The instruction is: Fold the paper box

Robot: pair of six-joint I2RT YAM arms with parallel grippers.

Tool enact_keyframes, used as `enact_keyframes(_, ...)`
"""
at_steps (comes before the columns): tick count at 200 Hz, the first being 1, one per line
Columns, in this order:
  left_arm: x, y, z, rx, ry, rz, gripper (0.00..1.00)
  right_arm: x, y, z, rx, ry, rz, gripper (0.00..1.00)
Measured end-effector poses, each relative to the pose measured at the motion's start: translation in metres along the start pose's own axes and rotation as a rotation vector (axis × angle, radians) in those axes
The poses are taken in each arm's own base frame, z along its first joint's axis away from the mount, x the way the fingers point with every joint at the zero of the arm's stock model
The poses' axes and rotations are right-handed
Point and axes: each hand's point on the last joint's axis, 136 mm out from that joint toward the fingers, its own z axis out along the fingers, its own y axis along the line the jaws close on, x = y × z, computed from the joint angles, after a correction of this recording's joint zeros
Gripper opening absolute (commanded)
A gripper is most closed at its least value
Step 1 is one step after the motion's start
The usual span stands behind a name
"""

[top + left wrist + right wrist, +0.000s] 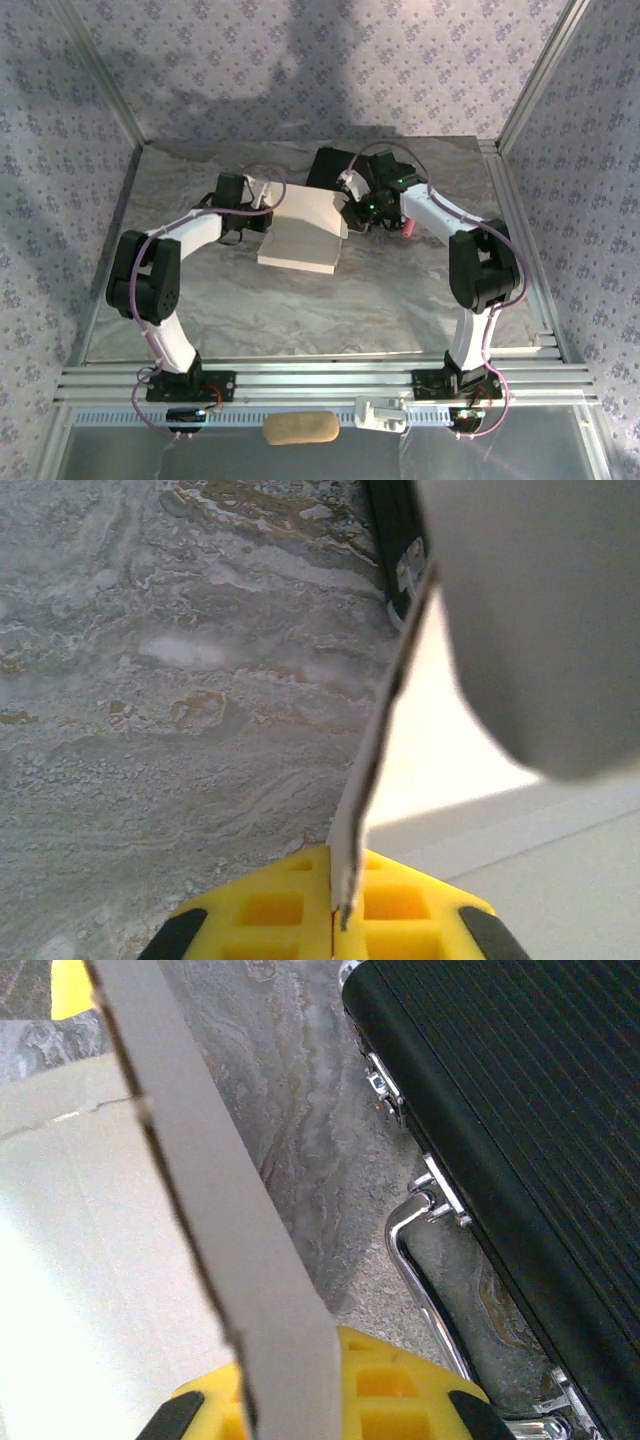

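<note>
Item: paper box (pixel 305 235), cream, mid-table. I see left gripper (pixel 338 905) clamped on one raised flap, right gripper (pixel 290 1395) pinching another; black case (pixel 520 1110) just beside.

paper box (pixel 300 235): cream-white | table (pixel 250 310): grey marble, brown veins | case (pixel 520 1110) near far edge: black, ribbed | left gripper (pixel 335 905): yellow pads | arms (pixel 190 235): white, black joints | walls (pixel 60 150): lilac floral print

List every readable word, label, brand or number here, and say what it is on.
None readable.
The paper box is blank, the black case has ribs and metal latches but no print, and the table carries no lettering.
A small shiny patch on the case in the left wrist view is too blurred to tell.
</note>
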Motion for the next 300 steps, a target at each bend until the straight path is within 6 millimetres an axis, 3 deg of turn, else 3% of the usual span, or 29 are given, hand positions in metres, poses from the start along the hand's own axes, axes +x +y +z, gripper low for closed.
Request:
enact_keyframes(40, 0.006, 0.0, -0.006, -0.078, -0.024, -0.012, 0.0, 0.003, 0.0, 0.005, 0.048, -0.019, 0.054, 0.0)
enact_keyframes(104, 0.016, -0.015, -0.029, -0.128, -0.145, -0.088, 0.0, 0.012, 0.011, -0.004, 0.238, -0.174, 0.201, 0.0)
enact_keyframes(160, 0.014, -0.007, -0.039, -0.16, -0.243, -0.171, 0.0, -0.004, 0.029, -0.004, 0.416, -0.32, 0.305, 0.0)
enact_keyframes(200, 0.026, 0.0, -0.036, -0.182, -0.26, -0.208, 0.0, -0.001, 0.039, 0.005, 0.525, -0.353, 0.352, 0.0)
enact_keyframes(240, 0.033, -0.002, -0.039, -0.173, -0.284, -0.216, 0.0, 0.002, 0.04, 0.008, 0.543, -0.431, 0.383, 0.0)
enact_keyframes(300, 0.051, -0.008, -0.046, -0.144, -0.312, -0.234, 0.0, 0.022, 0.05, 0.01, 0.5, -0.543, 0.375, 0.0)
